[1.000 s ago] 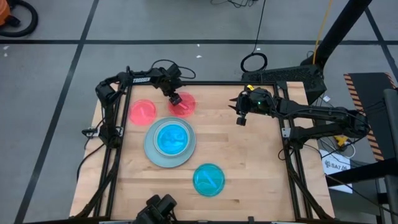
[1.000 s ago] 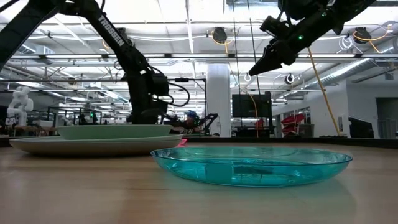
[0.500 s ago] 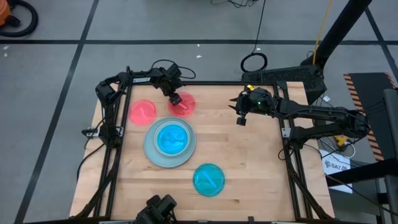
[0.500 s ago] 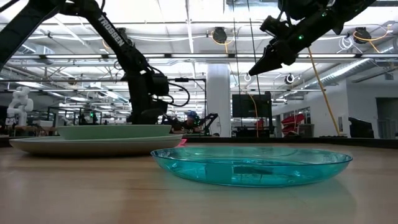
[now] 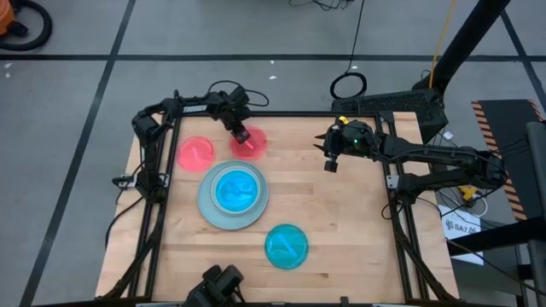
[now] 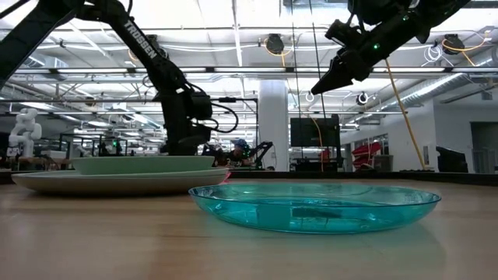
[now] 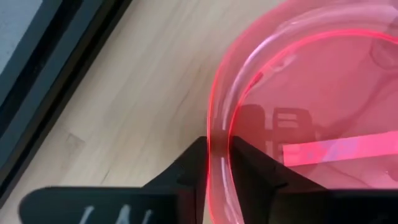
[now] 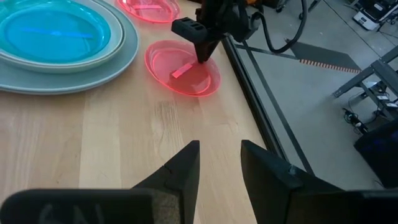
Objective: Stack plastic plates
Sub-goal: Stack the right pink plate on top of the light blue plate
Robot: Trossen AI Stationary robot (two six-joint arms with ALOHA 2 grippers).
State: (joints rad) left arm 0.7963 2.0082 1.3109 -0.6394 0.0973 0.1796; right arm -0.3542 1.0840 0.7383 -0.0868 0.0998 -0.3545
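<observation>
A small pink-red plate [image 5: 251, 145] lies flat near the table's far edge, and my left gripper [image 5: 241, 134] is shut on its rim. A second pink-red plate [image 5: 196, 153] lies to its left. In the middle, a stack of large plates [image 5: 207, 209] carries a teal plate [image 5: 235, 188] on top. Another teal plate [image 5: 286, 246] lies alone toward the near edge. My right gripper [image 5: 331, 162] hangs open above the table's far right, holding nothing. My left gripper has the pink-red plate's rim [image 7: 219, 134] between its two fingers, on the plate's far-left side. One finger [image 7: 249, 165] is inside the plate and the other [image 7: 194, 165] outside. The fingers come from above, pointing down. The plate's bottom rests on the table.
A black frame rail [image 8: 261, 118] runs along the table's far edge, close behind the held plate. Bare wood [image 5: 341, 222] lies on the table's right half. The teal plate [image 6: 311, 204] fills the low view's foreground.
My left gripper's fingers have closed in on the pink-red plate's rim; the arm has stayed in place and the plate remains on the table.
</observation>
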